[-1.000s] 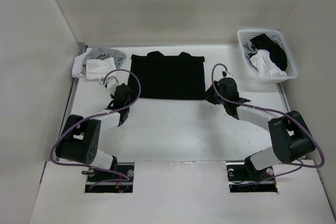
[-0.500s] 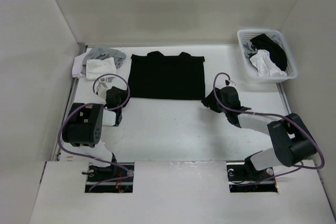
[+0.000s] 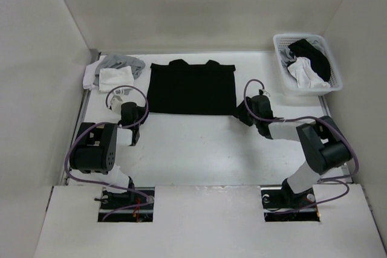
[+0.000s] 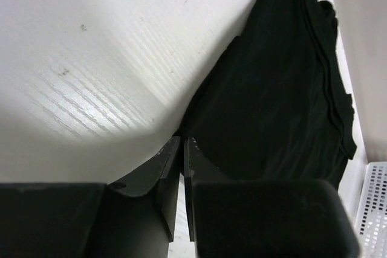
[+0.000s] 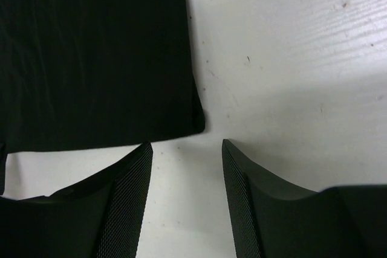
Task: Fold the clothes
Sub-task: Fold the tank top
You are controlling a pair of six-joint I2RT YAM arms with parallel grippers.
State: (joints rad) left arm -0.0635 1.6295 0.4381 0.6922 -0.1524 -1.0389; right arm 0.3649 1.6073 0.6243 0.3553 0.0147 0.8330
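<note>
The clothes, a plain black shirt (image 3: 192, 87), lie flat and folded into a rectangle at the back middle of the table. My left gripper (image 3: 144, 113) sits at the shirt's near left corner. In the left wrist view its jaws (image 4: 182, 140) are shut to a thin slit, with the tips pinching the corner of the black fabric (image 4: 272, 101). My right gripper (image 3: 240, 112) is low at the near right corner. In the right wrist view it (image 5: 186, 144) stands open, empty, its tips just short of the shirt (image 5: 91, 58) corner.
A white basket (image 3: 283, 80) holding a black-and-white bundle (image 3: 308, 61) stands at the back right; its edge (image 4: 376, 209) shows in the left wrist view. A small white cloth (image 3: 113, 78) and a grey garment (image 3: 123, 63) lie at the back left. Walls close in on three sides.
The left gripper has slid in to the shirt's near left corner and shut there. The right gripper has opened and shifted slightly at the near right corner.
</note>
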